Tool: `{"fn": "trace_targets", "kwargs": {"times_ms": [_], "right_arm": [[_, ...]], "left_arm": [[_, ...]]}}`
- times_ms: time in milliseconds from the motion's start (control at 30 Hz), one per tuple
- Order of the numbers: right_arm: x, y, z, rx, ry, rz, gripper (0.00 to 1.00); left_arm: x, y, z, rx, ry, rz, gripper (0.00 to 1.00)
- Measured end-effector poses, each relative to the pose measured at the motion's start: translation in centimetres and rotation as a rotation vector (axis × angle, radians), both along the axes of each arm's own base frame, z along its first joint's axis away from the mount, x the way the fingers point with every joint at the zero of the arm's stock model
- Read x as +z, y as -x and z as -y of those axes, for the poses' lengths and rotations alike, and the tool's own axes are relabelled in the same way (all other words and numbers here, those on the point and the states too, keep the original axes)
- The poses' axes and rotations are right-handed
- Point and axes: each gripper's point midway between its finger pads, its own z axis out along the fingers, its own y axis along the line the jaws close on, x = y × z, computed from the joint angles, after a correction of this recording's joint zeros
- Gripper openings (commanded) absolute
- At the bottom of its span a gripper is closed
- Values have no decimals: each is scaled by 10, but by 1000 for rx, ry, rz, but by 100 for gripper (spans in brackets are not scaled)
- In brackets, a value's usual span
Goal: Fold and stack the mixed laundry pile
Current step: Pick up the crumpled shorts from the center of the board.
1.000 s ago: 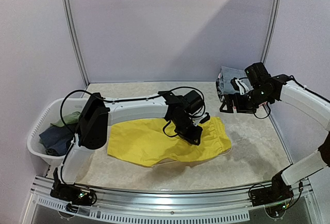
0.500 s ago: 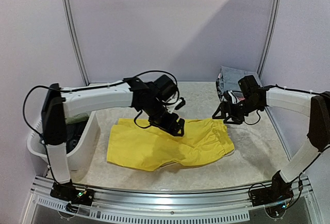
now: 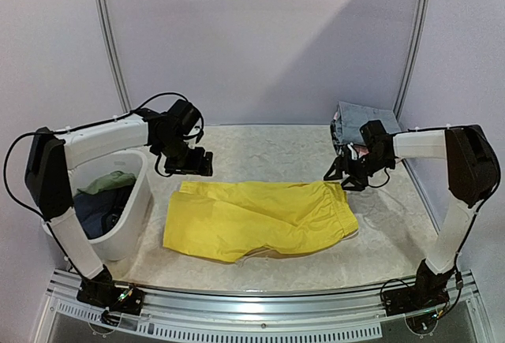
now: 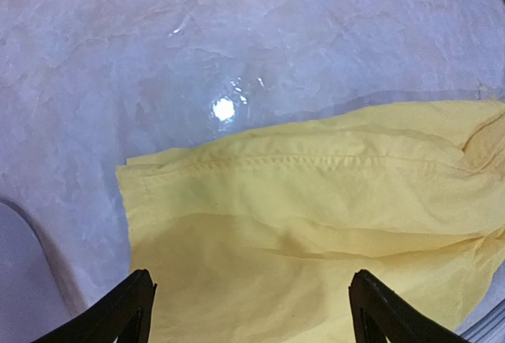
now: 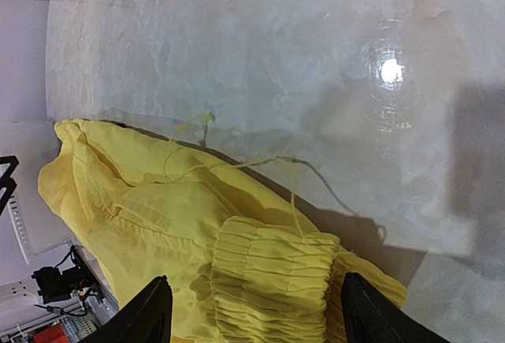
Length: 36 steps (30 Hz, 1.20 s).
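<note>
Legible text, brands, numbers, signs: none in any view | yellow shorts (image 3: 260,217): no print or tag readable | white tub (image 3: 136,205): no marking readable on the visible wall | arm base hardware (image 3: 117,300) at near edge: any marking too small to read

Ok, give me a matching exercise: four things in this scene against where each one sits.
Things:
1. yellow shorts
2. white tub
3. folded blue-grey garment
4. green garment

Places:
A. far right corner
B. inside the tub
C. spread flat in the middle
D. left edge of the table

Pairs: 1-C, 2-D, 3-A, 4-B.
</note>
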Motion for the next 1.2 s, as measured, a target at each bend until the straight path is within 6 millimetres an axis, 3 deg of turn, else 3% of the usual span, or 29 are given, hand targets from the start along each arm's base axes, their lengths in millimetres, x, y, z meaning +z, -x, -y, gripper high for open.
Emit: {"fn": "trace_targets", "kwargs": {"times_ms": [267,433,533,600,833,967,1200], "right_arm": [[-10,-1,-6,23,-29,-29,55],[-9,-6,-11,28,-50,-27,29],[-4,-12,-14,41,-63,-9,8],[0,-15,-16,40,-73,-5,0],[10,-24,-20,52,-89,21,0],[12,-25,-20,56,-90,22,0],[11,-22,-20,61,-83,7,0]], "left_arm": [[-24,-18,-30,69,-31,-50,82],[-48,-25,-43,91,-41,-104,80],[-54,-29,-49,103,-37,-116,80],[-59,-31,-52,108,-35,-126,79],[-77,-36,-70,148,-61,-167,78],[-78,-38,-80,170,-84,-162,77],[-78,-40,-86,186,-109,-151,67]]}}
